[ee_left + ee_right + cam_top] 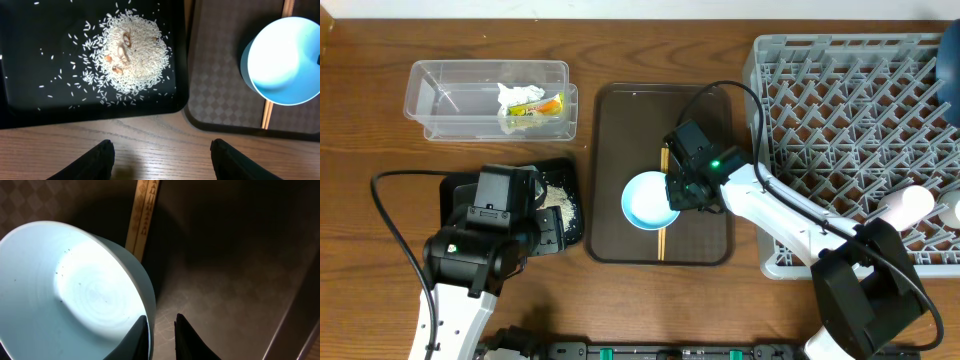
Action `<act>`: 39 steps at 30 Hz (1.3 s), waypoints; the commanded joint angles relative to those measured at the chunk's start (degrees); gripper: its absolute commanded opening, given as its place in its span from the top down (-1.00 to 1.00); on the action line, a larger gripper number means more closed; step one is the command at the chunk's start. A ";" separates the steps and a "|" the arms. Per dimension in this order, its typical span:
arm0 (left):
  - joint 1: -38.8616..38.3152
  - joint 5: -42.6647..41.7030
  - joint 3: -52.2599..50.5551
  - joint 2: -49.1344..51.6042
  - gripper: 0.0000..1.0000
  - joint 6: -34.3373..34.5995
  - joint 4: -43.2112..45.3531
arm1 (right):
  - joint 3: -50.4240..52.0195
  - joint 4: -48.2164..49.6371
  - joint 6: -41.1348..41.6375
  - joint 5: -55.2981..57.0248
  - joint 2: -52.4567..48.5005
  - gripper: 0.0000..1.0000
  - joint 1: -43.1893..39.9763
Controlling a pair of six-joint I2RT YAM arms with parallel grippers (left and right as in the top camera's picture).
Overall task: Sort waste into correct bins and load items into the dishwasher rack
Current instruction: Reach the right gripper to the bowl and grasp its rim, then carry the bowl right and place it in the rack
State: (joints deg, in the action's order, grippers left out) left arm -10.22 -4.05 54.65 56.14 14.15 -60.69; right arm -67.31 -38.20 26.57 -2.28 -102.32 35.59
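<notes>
The light-blue bowl [648,200] [285,60] [75,290] is over the brown tray, above the wooden chopsticks [661,240] [267,112] [142,215]. My right gripper [682,192] [161,320] is closing on the bowl's right rim, one finger inside and one outside. My left gripper [161,150] is open and empty over the front of the black tray [570,170] [30,60], which holds a pile of rice crumbs [560,197] [127,55]. The clear tub [450,90] holds the tissue [515,95] and the snack wrapper [542,106].
The grey dishwasher rack [850,120] fills the right side, with a blue plate [950,60] at its far right edge and a white cup [905,205] near its front. The brown serving tray [620,120] lies between the black tray and the rack.
</notes>
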 commanded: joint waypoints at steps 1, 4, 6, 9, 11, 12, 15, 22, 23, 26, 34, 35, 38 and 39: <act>0.35 0.90 0.22 -0.04 -0.30 -0.09 -0.35 | 0.68 -0.55 0.66 1.29 0.00 0.69 0.59; 0.35 0.90 0.22 -0.04 -0.30 -0.09 -0.35 | 0.68 -1.51 1.36 2.97 0.00 0.71 0.59; 0.35 0.90 0.22 -0.04 -0.30 -0.09 -0.35 | 0.68 -1.68 1.51 3.34 0.00 0.73 0.59; 0.35 0.90 0.22 -0.04 -0.30 -0.09 -0.35 | 0.68 -1.70 1.53 3.37 0.00 0.82 0.59; 0.35 0.90 0.22 -0.04 -0.30 -0.09 -0.37 | 0.68 -1.86 1.70 3.39 -0.02 0.91 0.59; 0.35 0.90 0.22 -0.04 -0.30 -0.09 -0.35 | 0.68 -1.90 1.70 3.37 0.00 0.93 0.59; 0.35 0.90 0.22 -0.04 -0.30 -0.07 -0.37 | 0.68 -2.01 1.70 3.37 0.00 0.98 0.59; 0.35 0.90 0.22 -0.04 -0.30 -0.09 -0.37 | 0.20 -1.40 1.25 3.56 0.50 0.98 0.35; 0.35 0.90 0.22 -0.04 -0.31 -0.09 -0.35 | -0.26 -1.36 0.55 3.89 0.92 0.98 0.07; 0.35 0.90 0.22 -0.04 -0.31 -0.09 -0.35 | -2.93 -1.40 -3.78 7.10 3.98 0.98 -1.81; 0.35 0.90 0.22 -0.04 -0.31 -0.09 -0.28 | -8.61 3.06 -13.14 30.08 13.38 0.98 -8.37; 0.35 0.90 0.22 -0.04 -0.31 -0.09 -0.28 | -8.72 4.90 -15.13 32.94 14.25 0.98 -9.44; 0.35 0.90 0.22 -0.04 -0.31 -0.09 -0.17 | -8.72 11.06 -21.33 41.16 15.87 0.98 -12.72; 0.35 0.90 0.22 -0.04 -0.31 -0.09 -0.11 | -8.72 13.57 -23.34 44.11 15.96 0.97 -13.94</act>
State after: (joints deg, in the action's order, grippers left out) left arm -10.22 -4.05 54.65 56.14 14.15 -60.84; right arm -75.48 -26.81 11.49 28.25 -86.87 24.27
